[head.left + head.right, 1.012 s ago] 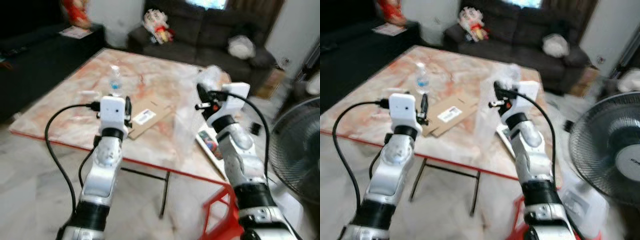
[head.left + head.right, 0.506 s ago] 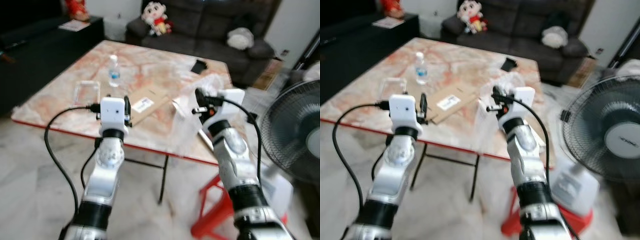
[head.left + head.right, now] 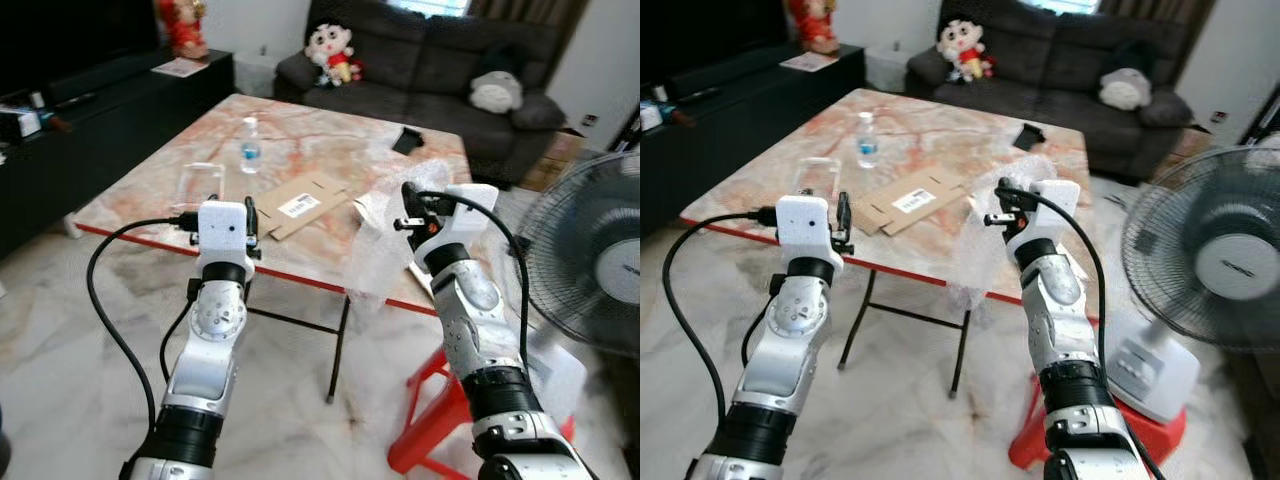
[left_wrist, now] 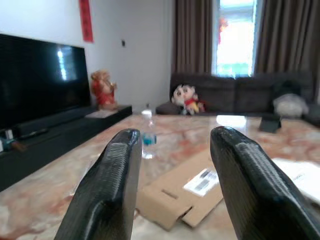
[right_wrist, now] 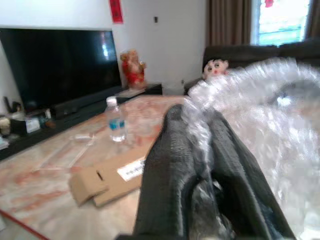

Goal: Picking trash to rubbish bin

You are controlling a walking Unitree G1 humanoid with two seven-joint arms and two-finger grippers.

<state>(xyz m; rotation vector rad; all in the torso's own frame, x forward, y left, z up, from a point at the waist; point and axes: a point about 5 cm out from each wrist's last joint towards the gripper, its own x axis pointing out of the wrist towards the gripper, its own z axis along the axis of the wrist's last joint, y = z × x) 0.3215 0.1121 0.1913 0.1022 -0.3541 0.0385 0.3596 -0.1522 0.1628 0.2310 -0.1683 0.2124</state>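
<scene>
A crumpled sheet of clear bubble wrap [image 3: 376, 250] hangs from my right gripper [image 3: 408, 203], draping past the red edge of the marble table [image 3: 330, 150]. That gripper is shut on the wrap, and the right wrist view shows its two black fingers [image 5: 170, 165] pinching the plastic [image 5: 260, 110]. My left gripper [image 3: 250, 214] is held up in front of the table's near edge, open and with nothing in it [image 4: 172, 165]. A flattened cardboard box [image 3: 305, 203], a small water bottle [image 3: 249, 141] and a clear plastic tray [image 3: 200, 180] lie on the table.
A standing fan [image 3: 600, 270] is close on the right, with a red stool [image 3: 430, 425] below my right arm. A dark sofa [image 3: 450, 50] with plush toys stands beyond the table, and a black TV console [image 3: 90, 110] on the left. Pale marble floor [image 3: 60, 330] lies at the near left.
The whole view has pulled back, so the table now lies farther away. The bubble wrap stays in my right gripper and now hangs off the table's edge. The left gripper stays open.
</scene>
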